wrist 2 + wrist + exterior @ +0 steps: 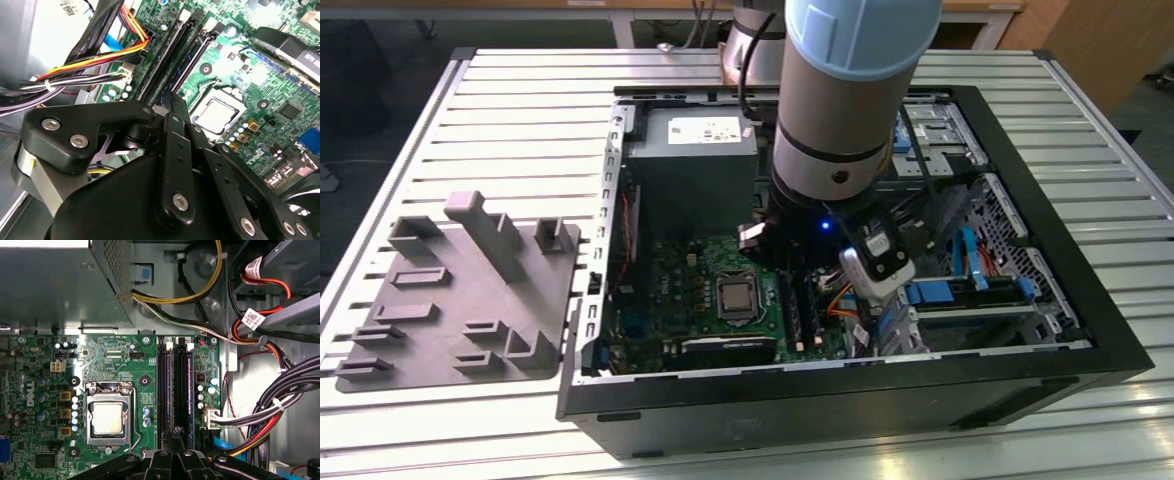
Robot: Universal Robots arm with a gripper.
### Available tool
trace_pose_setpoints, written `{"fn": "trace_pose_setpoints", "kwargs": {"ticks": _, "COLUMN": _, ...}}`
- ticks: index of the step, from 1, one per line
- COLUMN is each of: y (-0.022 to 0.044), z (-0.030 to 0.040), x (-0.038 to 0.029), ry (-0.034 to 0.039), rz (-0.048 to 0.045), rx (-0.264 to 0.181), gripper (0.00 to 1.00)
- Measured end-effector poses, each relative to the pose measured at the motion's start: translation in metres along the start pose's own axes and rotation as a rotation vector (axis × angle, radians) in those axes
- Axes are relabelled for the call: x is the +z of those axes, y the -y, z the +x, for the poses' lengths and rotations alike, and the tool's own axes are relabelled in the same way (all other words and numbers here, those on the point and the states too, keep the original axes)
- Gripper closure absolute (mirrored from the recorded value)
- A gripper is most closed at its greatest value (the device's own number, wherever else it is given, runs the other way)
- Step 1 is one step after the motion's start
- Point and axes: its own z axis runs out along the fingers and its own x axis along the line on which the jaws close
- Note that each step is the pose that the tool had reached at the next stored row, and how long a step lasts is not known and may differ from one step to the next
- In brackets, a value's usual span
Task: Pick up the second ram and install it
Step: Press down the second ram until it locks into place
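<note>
Green motherboard (125,370) — cable bundle (280,405) beside slots (175,390), tool (172,440) above.

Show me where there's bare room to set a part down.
Free: ribbed table between the grey holder tray and computer case, and behind the tray. Crowded: inside the case, where the gripper hangs over the memory slots beside cable bundles.

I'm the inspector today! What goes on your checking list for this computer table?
Surface: slatted metal table with an open computer case on it.
Job's things: dark-blue ram stick standing in the motherboard slots, beside the processor.
Clutter: grey holder tray at the exterior view's left.
Grippers: gripper low over the slots.
Cables: coloured wire bundles beside the slots.
Surroundings: wooden furniture behind the table.
</note>
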Motion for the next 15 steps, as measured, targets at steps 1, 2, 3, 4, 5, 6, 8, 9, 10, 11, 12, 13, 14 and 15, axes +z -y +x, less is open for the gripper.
{"fn": "trace_pose_setpoints", "kwargs": {"ticks": 1, "y": 0.0006, "z": 0.0000, "x": 0.0000, "ry": 0.0000, "rz": 0.0000, "rx": 0.000, "gripper": 0.89}}
{"fn": "trace_pose_setpoints", "kwargs": {"ticks": 2, "y": 0.0013, "z": 0.0000, "x": -0.0001, "ry": 0.0000, "rz": 0.0000, "rx": 0.000, "gripper": 0.89}}
{"fn": "trace_pose_setpoints", "kwargs": {"ticks": 3, "y": 0.0019, "z": 0.0000, "x": -0.0001, "ry": 0.0000, "rz": 0.0000, "rx": 0.000, "gripper": 0.89}}
{"fn": "trace_pose_setpoints", "kwargs": {"ticks": 4, "y": 0.0025, "z": -0.0001, "x": -0.0001, "ry": 0.0000, "rz": 0.0000, "rx": 0.000, "gripper": 0.89}}
{"fn": "trace_pose_setpoints", "kwargs": {"ticks": 5, "y": 0.0032, "z": -0.0001, "x": -0.0001, "ry": 0.0000, "rz": -0.0001, "rx": 0.000, "gripper": 0.89}}
{"fn": "trace_pose_setpoints", "kwargs": {"ticks": 6, "y": 0.0038, "z": -0.0001, "x": -0.0001, "ry": 0.0000, "rz": 0.0000, "rx": 0.000, "gripper": 0.89}}
{"fn": "trace_pose_setpoints", "kwargs": {"ticks": 8, "y": 0.0050, "z": -0.0001, "x": -0.0002, "ry": 0.0000, "rz": 0.0000, "rx": 0.000, "gripper": 0.89}}
{"fn": "trace_pose_setpoints", "kwargs": {"ticks": 9, "y": 0.0056, "z": -0.0001, "x": -0.0002, "ry": 0.0000, "rz": 0.0000, "rx": 0.000, "gripper": 0.89}}
{"fn": "trace_pose_setpoints", "kwargs": {"ticks": 10, "y": 0.0061, "z": -0.0002, "x": -0.0002, "ry": 0.0000, "rz": 0.0000, "rx": 0.000, "gripper": 0.89}}
{"fn": "trace_pose_setpoints", "kwargs": {"ticks": 11, "y": 0.0067, "z": -0.0002, "x": -0.0003, "ry": 0.0000, "rz": 0.0001, "rx": 0.000, "gripper": 0.89}}
{"fn": "trace_pose_setpoints", "kwargs": {"ticks": 12, "y": 0.0074, "z": -0.0002, "x": -0.0003, "ry": 0.0000, "rz": 0.0000, "rx": 0.000, "gripper": 0.89}}
{"fn": "trace_pose_setpoints", "kwargs": {"ticks": 13, "y": 0.0080, "z": -0.0002, "x": -0.0003, "ry": 0.0000, "rz": -0.0001, "rx": 0.000, "gripper": 0.89}}
{"fn": "trace_pose_setpoints", "kwargs": {"ticks": 14, "y": 0.0086, "z": -0.0002, "x": -0.0003, "ry": 0.0000, "rz": 0.0000, "rx": 0.000, "gripper": 0.89}}
{"fn": "trace_pose_setpoints", "kwargs": {"ticks": 15, "y": 0.0093, "z": -0.0002, "x": -0.0003, "ry": 0.0000, "rz": -0.0001, "rx": 0.000, "gripper": 0.89}}
